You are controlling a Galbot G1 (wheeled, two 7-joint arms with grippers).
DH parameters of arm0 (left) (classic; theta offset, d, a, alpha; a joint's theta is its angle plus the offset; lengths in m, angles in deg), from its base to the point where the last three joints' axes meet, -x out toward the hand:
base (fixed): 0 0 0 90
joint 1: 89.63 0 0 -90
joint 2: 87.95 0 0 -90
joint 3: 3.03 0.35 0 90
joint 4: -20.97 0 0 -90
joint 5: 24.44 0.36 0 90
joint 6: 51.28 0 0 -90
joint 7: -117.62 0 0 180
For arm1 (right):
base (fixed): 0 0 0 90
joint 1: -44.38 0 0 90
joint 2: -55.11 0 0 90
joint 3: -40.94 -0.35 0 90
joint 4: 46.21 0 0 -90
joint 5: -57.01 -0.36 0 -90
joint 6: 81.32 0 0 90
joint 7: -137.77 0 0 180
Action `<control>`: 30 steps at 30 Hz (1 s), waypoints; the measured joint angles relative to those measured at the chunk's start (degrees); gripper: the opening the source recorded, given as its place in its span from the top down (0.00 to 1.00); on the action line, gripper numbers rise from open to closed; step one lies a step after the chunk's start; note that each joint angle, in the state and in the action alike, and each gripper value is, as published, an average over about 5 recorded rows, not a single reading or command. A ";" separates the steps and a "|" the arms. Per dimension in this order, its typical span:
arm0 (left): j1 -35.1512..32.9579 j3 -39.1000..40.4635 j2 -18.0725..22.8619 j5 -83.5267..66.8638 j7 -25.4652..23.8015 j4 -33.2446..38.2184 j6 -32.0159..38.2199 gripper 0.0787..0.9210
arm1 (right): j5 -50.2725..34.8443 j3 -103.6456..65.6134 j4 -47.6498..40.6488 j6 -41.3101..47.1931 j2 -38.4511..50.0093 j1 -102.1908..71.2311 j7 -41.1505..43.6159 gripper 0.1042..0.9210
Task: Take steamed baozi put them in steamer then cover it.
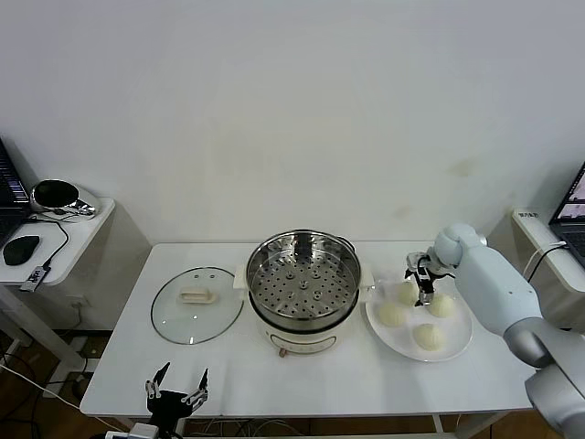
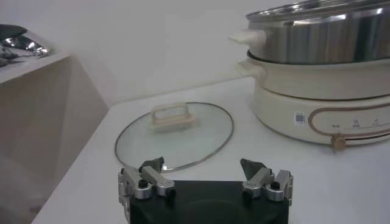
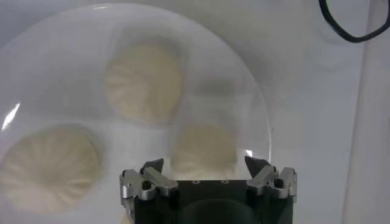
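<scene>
Right gripper (image 1: 424, 279) hovers wide-jawed over four baozi (image 1: 392, 314) on a white plate (image 1: 461, 345) at the steamer's (image 1: 303, 279) 3 o'clock; cover (image 1: 196, 304) at 9 o'clock; left gripper (image 1: 178, 386) wide, idle; the steamer's panel print is unreadable.

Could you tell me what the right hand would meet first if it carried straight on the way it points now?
Probably the baozi lying between its open fingers on the white plate; the right hand points down at it, though the remaining gap is unclear.
</scene>
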 measured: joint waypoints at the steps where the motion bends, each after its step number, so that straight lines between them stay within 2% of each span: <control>1: -0.02 0.02 -0.01 0.01 -0.01 -0.01 0.00 0.12 | -0.01 -0.03 -0.14 0.03 -0.01 0.00 -0.03 0.13; 7: 0.01 0.20 -0.16 0.12 0.00 -0.11 -0.02 0.12 | -0.30 -0.12 -0.57 0.06 0.17 0.06 -0.16 0.25; 14: 0.02 0.21 -0.28 0.17 0.11 -0.29 -0.02 0.12 | -1.28 -0.23 -0.36 0.44 0.62 0.07 -0.21 0.33; 23: -0.03 0.55 -0.37 0.25 0.31 -0.22 0.02 0.12 | -4.13 0.86 1.99 1.47 2.47 1.31 0.46 0.35; 30: 0.48 0.90 -0.74 0.18 0.36 0.53 -0.18 0.12 | -10.02 4.01 5.98 3.26 5.22 4.68 1.90 0.35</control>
